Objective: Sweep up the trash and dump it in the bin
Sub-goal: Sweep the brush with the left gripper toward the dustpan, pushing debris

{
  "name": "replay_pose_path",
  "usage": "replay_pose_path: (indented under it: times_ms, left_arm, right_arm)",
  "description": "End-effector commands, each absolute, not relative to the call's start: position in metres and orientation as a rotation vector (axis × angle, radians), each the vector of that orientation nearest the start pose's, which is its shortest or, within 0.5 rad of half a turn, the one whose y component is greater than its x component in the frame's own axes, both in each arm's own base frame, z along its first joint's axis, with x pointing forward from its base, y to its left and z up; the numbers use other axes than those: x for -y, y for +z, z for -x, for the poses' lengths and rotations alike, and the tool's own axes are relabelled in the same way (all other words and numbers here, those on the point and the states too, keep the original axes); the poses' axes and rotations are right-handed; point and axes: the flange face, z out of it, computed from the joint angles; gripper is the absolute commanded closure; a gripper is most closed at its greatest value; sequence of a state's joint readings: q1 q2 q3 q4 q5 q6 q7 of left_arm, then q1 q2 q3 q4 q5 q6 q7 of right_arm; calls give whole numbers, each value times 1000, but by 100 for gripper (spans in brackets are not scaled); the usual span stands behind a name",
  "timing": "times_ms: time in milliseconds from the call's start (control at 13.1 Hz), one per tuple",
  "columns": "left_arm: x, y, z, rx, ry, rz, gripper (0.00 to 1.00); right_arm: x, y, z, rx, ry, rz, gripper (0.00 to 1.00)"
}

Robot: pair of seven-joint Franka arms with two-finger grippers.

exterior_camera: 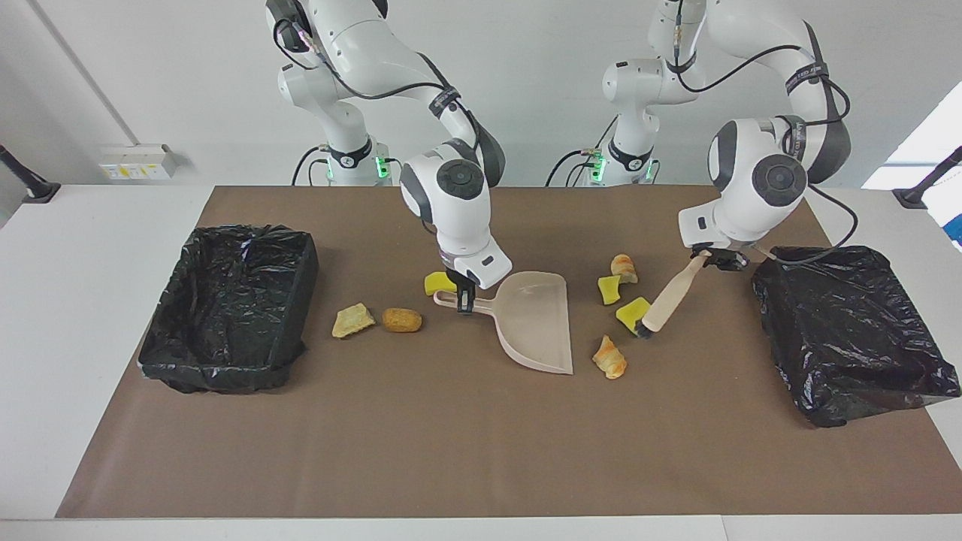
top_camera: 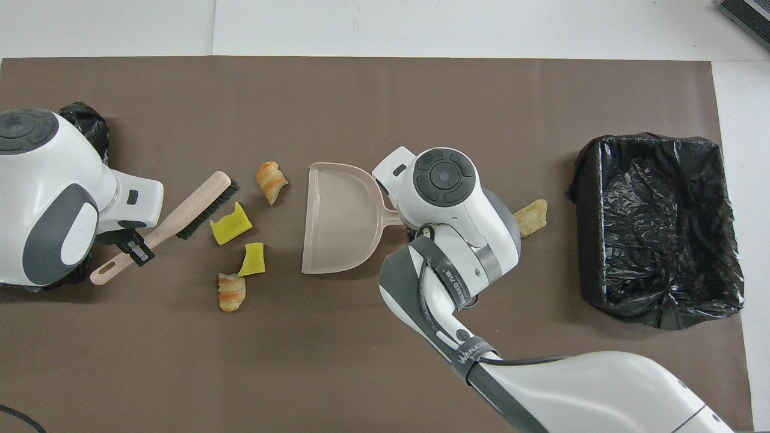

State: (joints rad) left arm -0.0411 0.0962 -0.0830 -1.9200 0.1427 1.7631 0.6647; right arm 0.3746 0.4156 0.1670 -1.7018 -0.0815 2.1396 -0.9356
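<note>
Left gripper (exterior_camera: 707, 258) pinching slanted brush (exterior_camera: 666, 303); right gripper (exterior_camera: 464, 299) clamping dustpan (exterior_camera: 532, 321) handle.

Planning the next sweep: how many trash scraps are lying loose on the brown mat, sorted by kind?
Bright yellow sponge chunks: 3
Orange-striped croissant-like pieces: 2
Brown nugget: 1
Tan crusty wedge: 1
Total: 7, none of them in the beige plastic dustpan.
</note>
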Motion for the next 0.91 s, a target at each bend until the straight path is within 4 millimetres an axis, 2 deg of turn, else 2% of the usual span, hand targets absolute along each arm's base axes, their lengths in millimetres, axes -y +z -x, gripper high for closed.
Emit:
replay_pose_path:
  times_ms: [0, 228, 380, 457, 609, 837]
  left_arm:
    - [58, 432, -568, -1240, 236, 2797, 100]
    - [69, 424, -588, -1274, 101, 2754, 100]
    - [83, 416, -617, -1301, 51, 2740, 100]
    - [98, 409, -631, -1351, 37, 2712, 100]
    - [122, 401, -657, -1508, 11, 2508, 100]
    - [126, 387, -666, -1733, -14, 2314, 100]
  right_arm:
    - [-326, 360, -570, 2206, -46, 2231, 100]
    - [-326, 360, -571, 2218, -51, 2220, 100]
    - [-326, 360, -571, 2216, -51, 2221, 100]
    - [-327, 360, -570, 2218, -51, 2220, 100]
    - [-329, 358, -569, 2219, -49, 2217, 100]
    - [-329, 358, -569, 2217, -47, 2219, 100]
